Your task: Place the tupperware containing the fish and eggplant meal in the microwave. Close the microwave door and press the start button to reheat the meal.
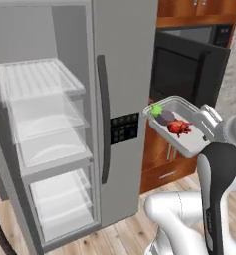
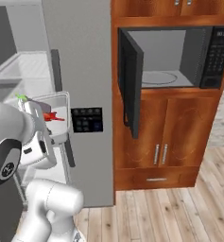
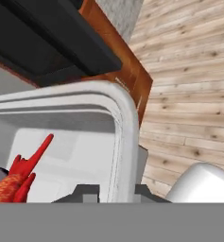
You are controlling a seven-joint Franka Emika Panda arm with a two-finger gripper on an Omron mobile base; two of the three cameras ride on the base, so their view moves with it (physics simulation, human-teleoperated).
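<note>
In the left base view, the fridge [image 1: 50, 124] at far left stands open, its clear shelves [image 1: 40, 79] bare. Right of its grey door, the tupperware [image 1: 189, 142] is carried in mid-air, roughly level, evidently so its load stays put. It holds the eggplant [image 1: 164, 116], green stem to the left, and the red fish [image 1: 178, 128] just beside it. The gripper [image 3: 114, 191] is closed on the tray's near rim. The microwave [image 2: 179, 56] is just behind and above the tray, its microwave door [image 2: 131, 85] swung open, cavity ready to receive.
</note>
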